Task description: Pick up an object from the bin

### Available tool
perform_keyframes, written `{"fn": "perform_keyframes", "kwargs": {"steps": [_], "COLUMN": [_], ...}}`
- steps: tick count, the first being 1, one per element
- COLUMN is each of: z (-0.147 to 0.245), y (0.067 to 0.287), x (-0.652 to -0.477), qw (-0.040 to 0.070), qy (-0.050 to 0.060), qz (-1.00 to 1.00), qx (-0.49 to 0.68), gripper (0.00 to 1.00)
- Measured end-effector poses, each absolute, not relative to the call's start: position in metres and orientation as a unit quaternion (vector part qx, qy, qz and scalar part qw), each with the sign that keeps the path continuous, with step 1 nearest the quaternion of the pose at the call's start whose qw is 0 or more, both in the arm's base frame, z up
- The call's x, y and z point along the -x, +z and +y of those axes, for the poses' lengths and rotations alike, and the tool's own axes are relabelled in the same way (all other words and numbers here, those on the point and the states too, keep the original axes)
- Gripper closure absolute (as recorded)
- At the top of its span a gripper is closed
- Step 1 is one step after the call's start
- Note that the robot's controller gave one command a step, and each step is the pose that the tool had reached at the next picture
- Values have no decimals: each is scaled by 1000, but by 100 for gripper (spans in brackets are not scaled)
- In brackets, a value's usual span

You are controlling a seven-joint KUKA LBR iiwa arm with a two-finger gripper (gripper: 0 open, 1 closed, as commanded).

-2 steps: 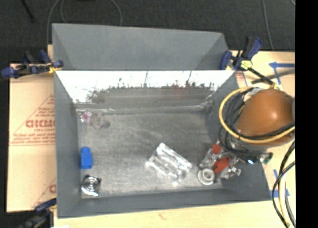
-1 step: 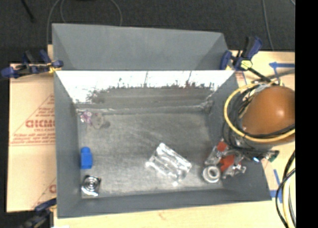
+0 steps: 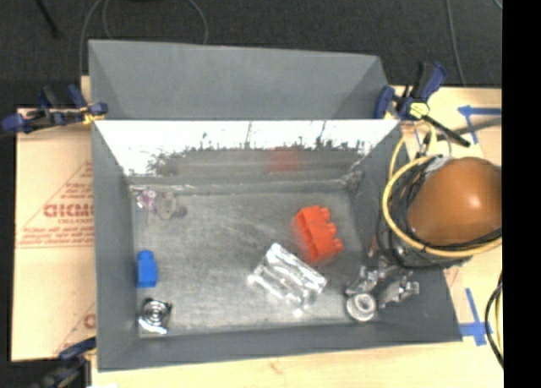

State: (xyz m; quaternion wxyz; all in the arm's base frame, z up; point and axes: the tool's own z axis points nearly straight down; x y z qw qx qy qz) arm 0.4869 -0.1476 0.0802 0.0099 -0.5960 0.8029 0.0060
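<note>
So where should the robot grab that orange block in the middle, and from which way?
Probably grip the orange block across its short width, near its upper end, coming straight down from above. It lies slanted on the bin floor with both long sides open there, while the clear plastic piece sits close to its lower end.

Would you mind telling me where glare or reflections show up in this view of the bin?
In the camera view, a bright band of glare washes out the back wall of the bin; a faint red patch on that wall mirrors the orange brick; the clear plastic piece glints on the floor.
</note>
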Motion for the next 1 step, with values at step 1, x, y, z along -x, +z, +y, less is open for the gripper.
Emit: {"fn": "perform_keyframes", "kwargs": {"steps": [1], "z": [-152], "y": [208], "x": [-530], "qw": [4], "qy": [-4], "qz": [807], "qx": [591], "gripper": [100]}}
